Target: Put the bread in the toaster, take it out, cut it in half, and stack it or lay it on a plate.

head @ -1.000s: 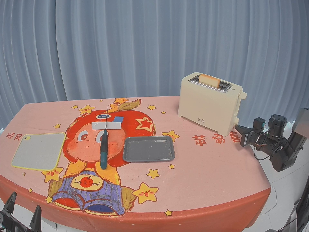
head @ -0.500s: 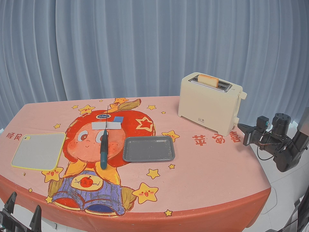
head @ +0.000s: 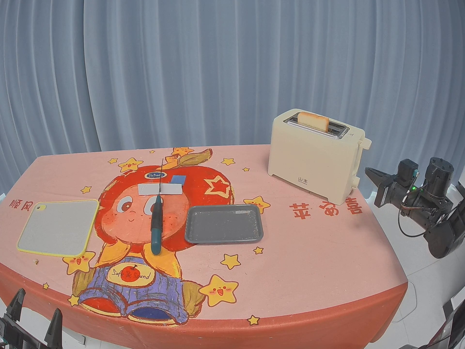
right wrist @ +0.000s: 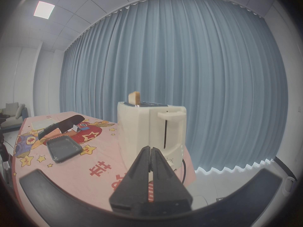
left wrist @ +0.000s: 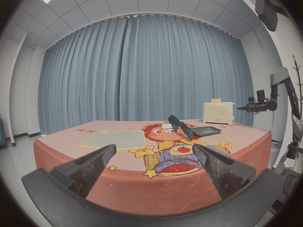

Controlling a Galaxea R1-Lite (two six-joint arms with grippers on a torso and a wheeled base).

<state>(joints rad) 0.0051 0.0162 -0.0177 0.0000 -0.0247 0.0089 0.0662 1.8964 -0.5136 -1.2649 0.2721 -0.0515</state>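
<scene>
Progress entry, judged early: bread [head: 314, 121] upright in slot of toaster [head: 315, 161], far right on surface, not yet removed; knife [head: 156, 219], cutting board [head: 59, 227], plate [head: 224, 224] unused; right gripper [right wrist: 151, 150] beside toaster, fingers together, empty; left gripper [left wrist: 154, 150] near left, fingers apart.

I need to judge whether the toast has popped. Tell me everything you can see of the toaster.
The toaster is a cream, boxy two-slot unit, seemingly plastic, with metal-rimmed slots on top. It stands upright on the pink cloth, at its far right. A bread slice sticks up from one slot. The lever on its end sits at the top of its track; a dark cord leaves the base. The shut right end effector is beside that end, apart.
</scene>
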